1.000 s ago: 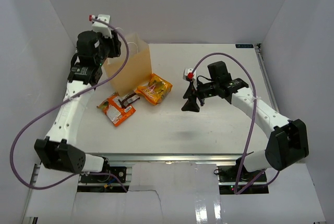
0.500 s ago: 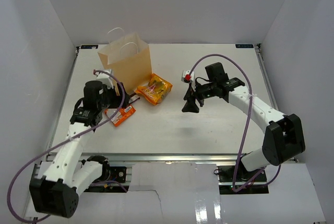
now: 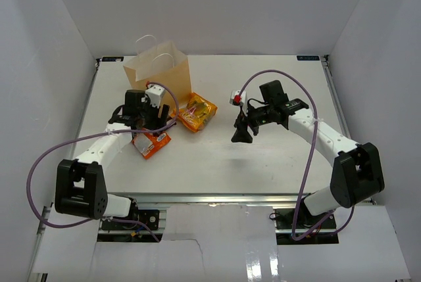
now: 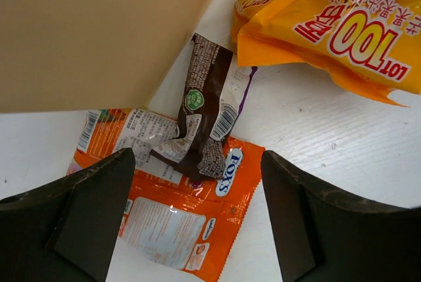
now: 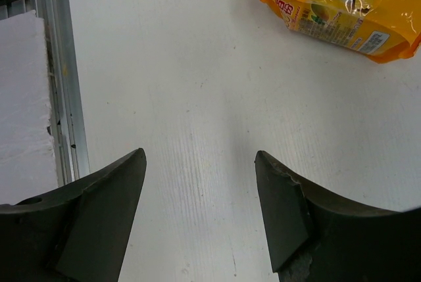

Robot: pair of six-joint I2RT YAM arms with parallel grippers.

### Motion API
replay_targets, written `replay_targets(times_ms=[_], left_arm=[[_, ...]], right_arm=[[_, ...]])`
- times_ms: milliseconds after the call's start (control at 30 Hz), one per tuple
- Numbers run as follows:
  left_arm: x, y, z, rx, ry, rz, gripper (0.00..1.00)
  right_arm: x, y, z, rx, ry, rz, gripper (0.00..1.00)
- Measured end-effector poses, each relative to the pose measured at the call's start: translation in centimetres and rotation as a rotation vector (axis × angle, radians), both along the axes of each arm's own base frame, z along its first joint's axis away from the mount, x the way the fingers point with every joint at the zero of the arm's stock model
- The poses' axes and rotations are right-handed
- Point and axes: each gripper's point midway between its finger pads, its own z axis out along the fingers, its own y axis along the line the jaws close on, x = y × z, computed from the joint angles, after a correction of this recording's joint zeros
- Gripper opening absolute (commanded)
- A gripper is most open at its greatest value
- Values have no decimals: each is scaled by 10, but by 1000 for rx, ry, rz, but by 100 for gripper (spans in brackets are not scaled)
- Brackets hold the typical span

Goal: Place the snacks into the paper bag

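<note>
**Left hand** [image 4: 196, 164] — released, fingers spread wide, holding nothing. It is low over the white table [image 3: 263, 164], just beside the foot of the bag, pointing down at the packets.

**Small dark brown foil wrapper, silver-backed** [image 4: 209, 104] — lies between the left hand's fingers and a little ahead of them. Its long axis runs up and down the left wrist view, slightly tilted. That sets it across the line on which the fingers close, so they would meet on its narrow width. Its lower end rests on the orange packet.

**Flat orange foil packet** [image 4: 171, 219] — under the wrapper, partly beneath the hand, near the bag's base.

**Larger yellow-orange foil packet** [image 4: 329, 25] — beside the wrapper's upper end, on the side toward the right arm. Whether the two touch cannot be told.

**Tan kraft paper bag with white loop handles** [image 3: 164, 78] — upright at the far left of the table, mouth up. No view shows its contents. Only three packets lie outside, so the others are presumably inside.

**Right hand** [image 5: 200, 164] — released and empty over bare table, well apart from the bag. The yellow-orange packet lies between it and the bag.

**Judgement** — the left arm is much the nearer to the wrapper. The next move calls for a straight descent, closing on the wrapper alone. The risk is that the orange packet beneath gets pinched along with it.
</note>
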Motion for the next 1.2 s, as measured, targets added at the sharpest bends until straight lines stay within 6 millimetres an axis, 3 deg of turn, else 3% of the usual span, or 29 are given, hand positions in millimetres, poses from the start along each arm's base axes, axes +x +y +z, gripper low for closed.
replay_targets(times_ms=[400,933,1000,1133,1200], left_arm=[[19,-2,-40,39,26,-20,70],[4,-1,-68,50,75,30,42],[2,0,-69,49,75,35,37],[0,0,-67,42,69,46,12],[-1,-1,-63,34,62,51,5]], right_arm=[[1,-5,-2,-7,6,-13,73],[1,-6,-2,-6,8,-15,73],[2,-6,-2,-5,9,-17,73],[2,-7,-1,-3,11,-19,73],[2,-7,-1,-2,11,-19,73]])
